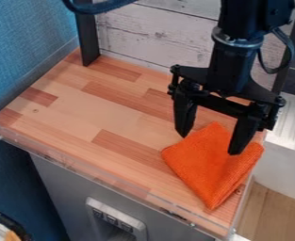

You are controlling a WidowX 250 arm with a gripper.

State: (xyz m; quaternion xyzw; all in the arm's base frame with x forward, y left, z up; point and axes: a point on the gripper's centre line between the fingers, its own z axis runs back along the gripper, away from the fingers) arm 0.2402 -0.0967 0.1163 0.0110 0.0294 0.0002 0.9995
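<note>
One blue wall [30, 42] runs down the far left, with a dark-rimmed object [6, 219] cut off in the lower corner. Next comes the tabletop [74, 108], made of light and reddish wood blocks, with a clear strip [39, 154] along its front edge. Below it is a grey front [58, 188] with a pale panel [94, 205] set into it. Near the tabletop's back left corner stands a black post [88, 40], and a dark cable [99, 6] curves across the top. Whitish boards [156, 35] with dark seams rise behind.

Right of centre, the arm [233, 61] hangs in from the top edge, and its gripper [208, 144] points down over the right part of the tabletop. The jaws are wide apart, with nothing between them. Under them lies an orange cloth [206, 167], folded, near the tabletop's right edge, one corner towards the front. The left jaw ends by the cloth's upper left side; the right one overlaps the cloth in view, but contact cannot be made out. At the far right are a ribbed pale surface [293, 115] and, lower, a wood floor [272, 212].
</note>
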